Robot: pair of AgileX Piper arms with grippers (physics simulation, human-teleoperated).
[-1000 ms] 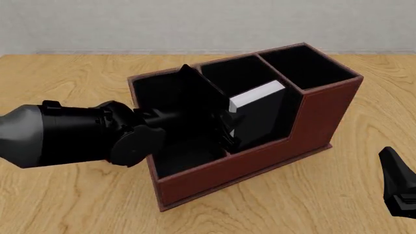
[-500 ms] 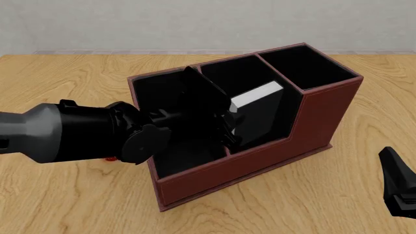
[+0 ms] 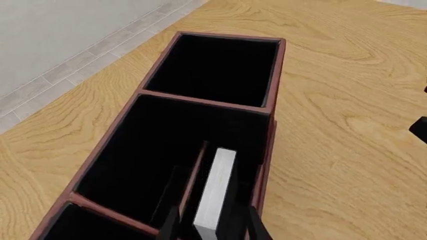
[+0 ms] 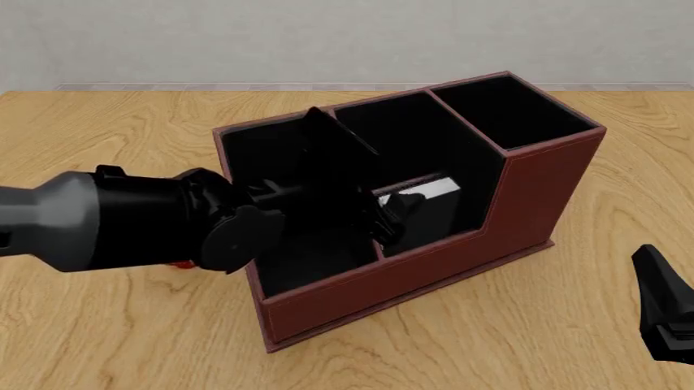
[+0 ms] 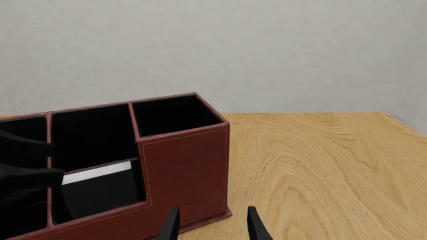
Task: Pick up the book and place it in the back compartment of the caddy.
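Observation:
The caddy (image 4: 542,203) is a reddish-brown box with black lining in the middle of the table. The book (image 4: 418,190), black with a white page block, stands inside the small low-walled back compartment (image 4: 475,195), its top just above the low brown wall. My left gripper (image 4: 382,213) reaches into the caddy at the low divider. In the left wrist view its fingers (image 3: 170,225) stand apart on either side of the book (image 3: 217,192), open. The right wrist view shows the book (image 5: 100,172) behind the low wall. My right gripper (image 4: 661,313) is open and empty.
A bit of red (image 4: 187,264) shows under my left arm, left of the caddy. The tall square end cell (image 4: 509,110) and the large cell (image 4: 271,154) hold nothing that I can see. Bare wood table lies right of the caddy (image 5: 320,165).
The book has dropped from a raised, leaning pose down into the low-walled cell. My left arm has stayed almost in place. The right gripper has not moved.

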